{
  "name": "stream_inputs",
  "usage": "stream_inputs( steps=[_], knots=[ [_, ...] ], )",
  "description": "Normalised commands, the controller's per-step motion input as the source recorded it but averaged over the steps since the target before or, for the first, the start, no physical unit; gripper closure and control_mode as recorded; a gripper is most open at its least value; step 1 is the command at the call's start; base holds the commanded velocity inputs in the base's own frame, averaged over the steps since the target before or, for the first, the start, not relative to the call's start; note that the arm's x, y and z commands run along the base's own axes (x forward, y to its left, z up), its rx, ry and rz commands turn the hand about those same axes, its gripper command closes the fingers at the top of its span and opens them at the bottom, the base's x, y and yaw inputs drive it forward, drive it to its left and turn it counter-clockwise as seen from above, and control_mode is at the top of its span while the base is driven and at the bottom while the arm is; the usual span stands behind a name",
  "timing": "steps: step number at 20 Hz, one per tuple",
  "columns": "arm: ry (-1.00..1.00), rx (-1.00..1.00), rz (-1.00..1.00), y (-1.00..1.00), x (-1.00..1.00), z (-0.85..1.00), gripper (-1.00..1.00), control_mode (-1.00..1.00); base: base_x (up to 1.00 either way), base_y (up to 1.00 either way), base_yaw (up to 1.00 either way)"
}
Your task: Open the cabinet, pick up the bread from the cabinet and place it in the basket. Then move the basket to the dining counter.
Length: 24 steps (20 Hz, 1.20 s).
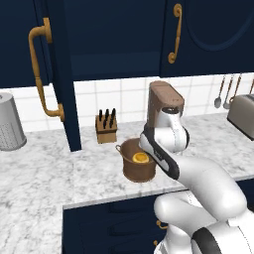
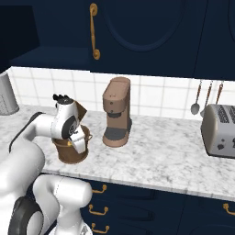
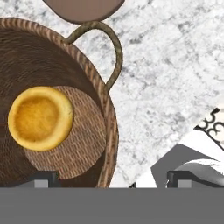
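Bread [image 3: 40, 117]: lying on the floor of the basket [image 3: 94, 83] | basket: on marble surface [image 1: 44, 178], beside coffee machine [image 2: 116, 111] | claw [image 3: 112, 179]: open, empty, straddling basket rim | cabinet [image 1: 62, 74]: door open

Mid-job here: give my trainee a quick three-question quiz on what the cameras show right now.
1. True or false: the bread lies inside the basket.
2. The gripper jaws stand: A) shut on the bread, B) open astride the basket's rim, C) shut on a loop handle.
3. Which brown appliance stands on the counter just beside the basket?

Key: 1 true. 2 B, one fingertip inside the basket, the other outside. 3 the coffee machine.
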Motion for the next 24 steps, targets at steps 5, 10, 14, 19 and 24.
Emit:
stream_inputs(
  steps=[5, 10, 14, 19, 24],
  knots=[
    [0.0, 0.0, -0.02, 0.0, 0.13, -0.13, -1.0, -1.0, 0.0, 0.0, 0.0],
    [0.0, 0.0, 0.0, 0.0, 0.01, -0.43, -1.0, -1.0, 0.0, 0.0, 0.0],
    [0.0, 0.0, 0.0, 0.03, 0.0, -0.28, -1.0, -1.0, 0.0, 0.0, 0.0],
    [0.0, 0.0, 0.0, 0.11, 0.0, -0.21, 1.0, -1.0, 0.0, 0.0, 0.0],
    [0.01, 0.0, -0.01, 0.09, 0.0, -0.12, 1.0, -1.0, 0.0, 0.0, 0.0]
  ],
)
